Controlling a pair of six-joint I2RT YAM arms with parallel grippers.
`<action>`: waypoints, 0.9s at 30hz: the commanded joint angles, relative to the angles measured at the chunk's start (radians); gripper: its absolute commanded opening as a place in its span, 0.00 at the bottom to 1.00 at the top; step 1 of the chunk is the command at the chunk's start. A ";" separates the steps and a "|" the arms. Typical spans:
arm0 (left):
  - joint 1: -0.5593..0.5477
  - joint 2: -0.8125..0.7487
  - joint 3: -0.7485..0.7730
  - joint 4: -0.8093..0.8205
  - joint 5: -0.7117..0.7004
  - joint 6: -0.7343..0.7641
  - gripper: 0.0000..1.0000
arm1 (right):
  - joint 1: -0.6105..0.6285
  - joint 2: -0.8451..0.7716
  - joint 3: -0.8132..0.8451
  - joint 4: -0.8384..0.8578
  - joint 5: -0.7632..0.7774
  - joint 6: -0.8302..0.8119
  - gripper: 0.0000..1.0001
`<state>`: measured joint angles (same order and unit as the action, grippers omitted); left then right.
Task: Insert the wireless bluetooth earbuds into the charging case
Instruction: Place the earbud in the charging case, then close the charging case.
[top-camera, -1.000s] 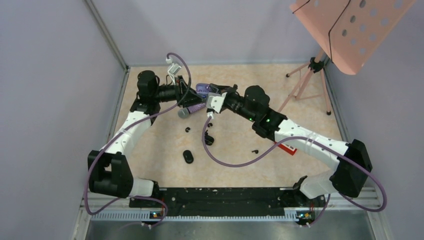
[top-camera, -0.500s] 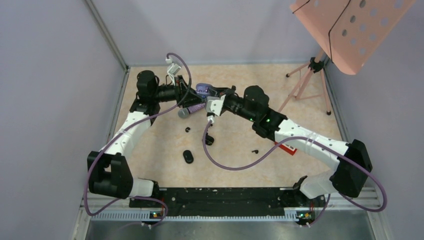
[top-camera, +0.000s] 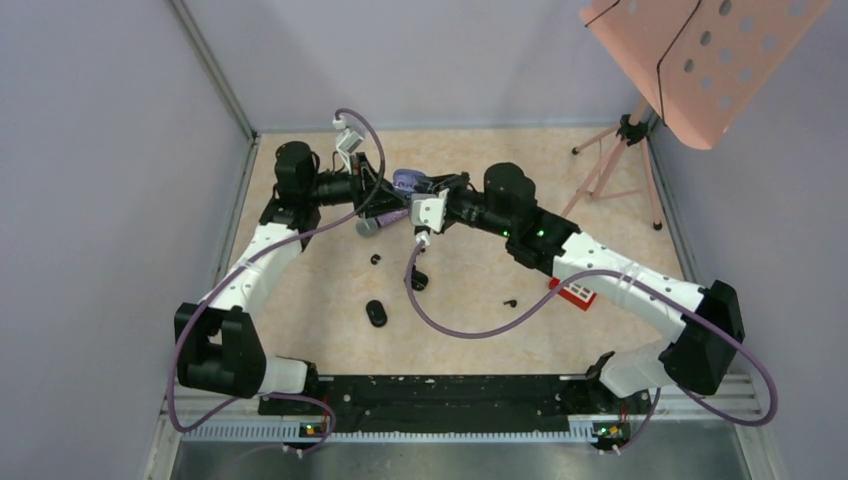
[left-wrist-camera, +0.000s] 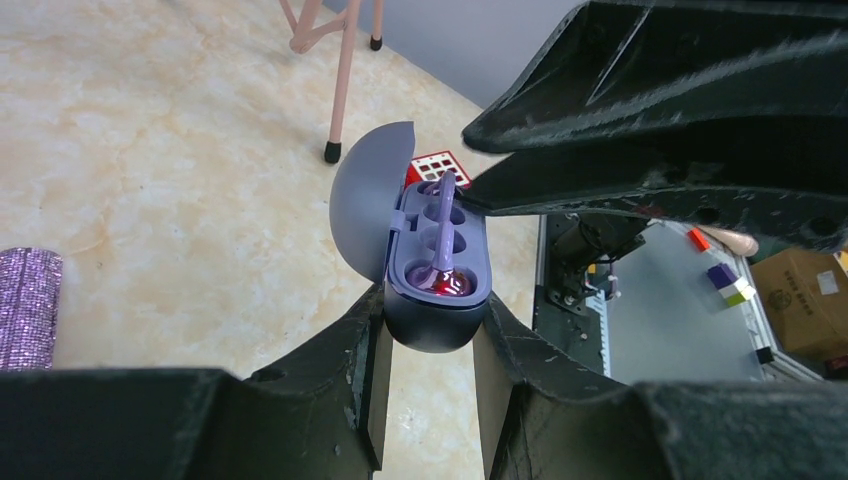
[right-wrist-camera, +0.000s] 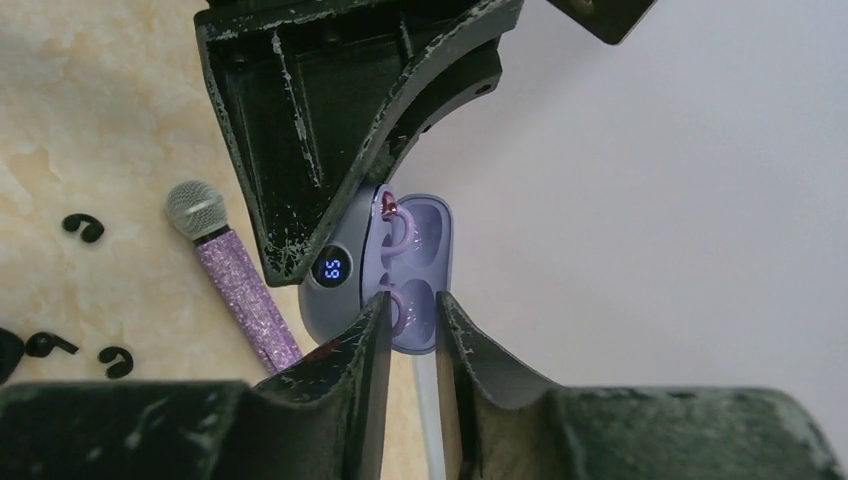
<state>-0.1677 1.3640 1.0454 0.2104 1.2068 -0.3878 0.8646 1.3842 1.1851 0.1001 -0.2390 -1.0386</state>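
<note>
two claws meet mid-frame: left claw (left-wrist-camera: 430, 305) clamps the open charging case (left-wrist-camera: 436, 332) at centre, right claw (right-wrist-camera: 414, 302) opens, the lilac earbuds resting in the case.

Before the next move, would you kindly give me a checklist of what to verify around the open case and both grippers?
1. Charging case clamped by the left gripper: ok.
2. Lid open, pockets exposed: ok.
3. Lilac earbud released by the right gripper, in the case: ok.
4. Lilac earbud fully seated in its pocket: cannot tell.
5. Black earbuds put away: not ok, they lie loose on the table.
</note>
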 joint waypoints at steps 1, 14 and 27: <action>-0.002 -0.044 0.021 -0.036 -0.014 0.118 0.00 | -0.046 -0.030 0.142 -0.216 -0.080 0.113 0.28; -0.014 -0.037 0.068 -0.371 0.000 0.575 0.00 | -0.184 0.208 0.570 -0.777 -0.349 0.474 0.73; -0.057 -0.028 0.103 -0.409 -0.058 0.584 0.00 | -0.182 0.282 0.576 -0.776 -0.551 0.465 0.72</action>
<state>-0.2192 1.3544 1.1137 -0.2626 1.1801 0.2630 0.6849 1.7126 1.7485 -0.6827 -0.7116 -0.5644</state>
